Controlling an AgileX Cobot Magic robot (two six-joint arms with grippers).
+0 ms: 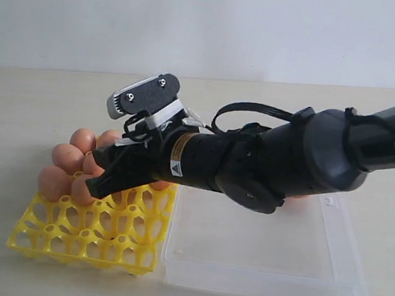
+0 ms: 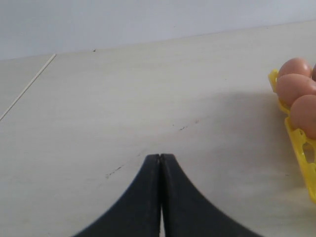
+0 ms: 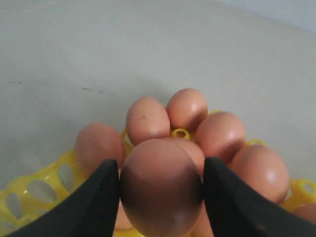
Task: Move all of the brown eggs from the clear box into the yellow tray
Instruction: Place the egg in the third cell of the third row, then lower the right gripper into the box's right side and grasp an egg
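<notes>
Right gripper (image 3: 161, 197) was clamped on one egg (image 3: 160, 170), a finger on either side, holding it low over the tray (image 1: 89, 239). Its arm reached across from the box (image 1: 243, 255), which lay just beside the tray, perhaps touching it, so the carry was short. Seated eggs (image 3: 145, 118) were packed in the tray's cups nearest the table's far edge, by the wall, and the cups toward the near edge were bare. Filling from the far edge probably left the gripper's way in unobstructed. The held egg hung just in front of that cluster, likely lined up over the next free cup, though the cup itself was hidden beneath it. What showed of the box held part of an egg just below the arm, but the arm covered part of the box. Left gripper (image 2: 160, 165) was pressed together on nothing, over bare table (image 2: 123, 98) near the tray's edge, apparently parked out of the way.
</notes>
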